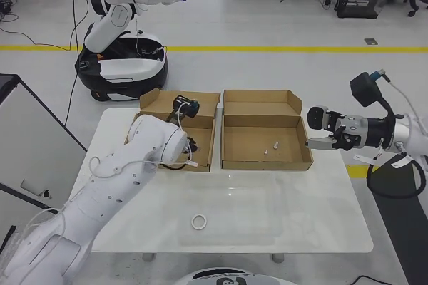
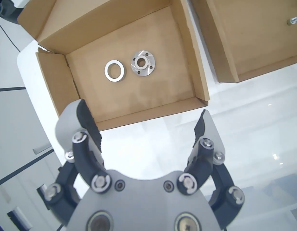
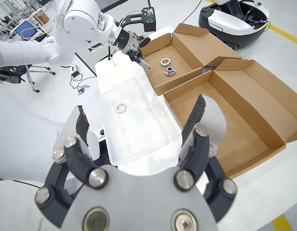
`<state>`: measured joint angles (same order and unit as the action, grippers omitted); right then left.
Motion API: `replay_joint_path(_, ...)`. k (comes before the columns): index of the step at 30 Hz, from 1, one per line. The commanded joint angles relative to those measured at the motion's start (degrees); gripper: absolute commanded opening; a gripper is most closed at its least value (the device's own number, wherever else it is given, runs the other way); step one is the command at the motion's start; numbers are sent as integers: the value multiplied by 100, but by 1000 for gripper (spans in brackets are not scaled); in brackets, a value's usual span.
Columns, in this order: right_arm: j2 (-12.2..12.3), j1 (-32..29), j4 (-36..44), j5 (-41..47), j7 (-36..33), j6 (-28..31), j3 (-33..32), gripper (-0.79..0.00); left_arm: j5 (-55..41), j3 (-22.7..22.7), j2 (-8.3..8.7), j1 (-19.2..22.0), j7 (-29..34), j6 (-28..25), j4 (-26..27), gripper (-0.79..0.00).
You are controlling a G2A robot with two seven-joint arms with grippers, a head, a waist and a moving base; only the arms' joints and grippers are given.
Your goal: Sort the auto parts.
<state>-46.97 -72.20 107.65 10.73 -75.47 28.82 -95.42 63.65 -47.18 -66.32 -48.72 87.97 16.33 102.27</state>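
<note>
Top view shows the white table (image 1: 321, 228) with a clear tray (image 1: 257, 214) on its near half and two open cardboard boxes side by side along the far half.

The left box (image 1: 203, 107) holds the round parts. In the left wrist view a flanged hub (image 2: 142, 63) and a plain ring (image 2: 115, 70) lie flat on its floor, just beside each other and not touching. The right box (image 1: 260, 107) holds two small bolts (image 1: 271, 149), close together near the middle of its floor.

The left gripper (image 2: 143, 109) hangs above the near edge of the left box, fingers spread wide with nothing between them. The right gripper (image 3: 140, 102) sits off the right side of the right box, near the table's right edge. Its fingers are likewise apart and empty.

The one part seen outside a box is a second ring (image 1: 199, 221), lying flat in the near left part of the tray, well apart from both grippers.

By this layout the sort looks nearly done: four parts are boxed by kind and one ring is left. Since it matches the ring in the left box, that is probably where it belongs. The left arm is the closer one to fetch it, and it would have to come back toward the near side and go down into the tray.
</note>
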Motion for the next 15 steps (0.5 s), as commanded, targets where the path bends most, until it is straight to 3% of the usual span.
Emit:
replay_joint_path(1,0,0,0,0,0,0,0,0,78,55,-55,-45,3,-3,135,0)
replay_joint_path(8,0,0,0,0,0,0,0,0,230,512,-126,56,3,-4,362,0)
replay_joint_path(15,0,0,0,0,0,0,0,0,-28,1002,-46,424,3,-70,426,0)
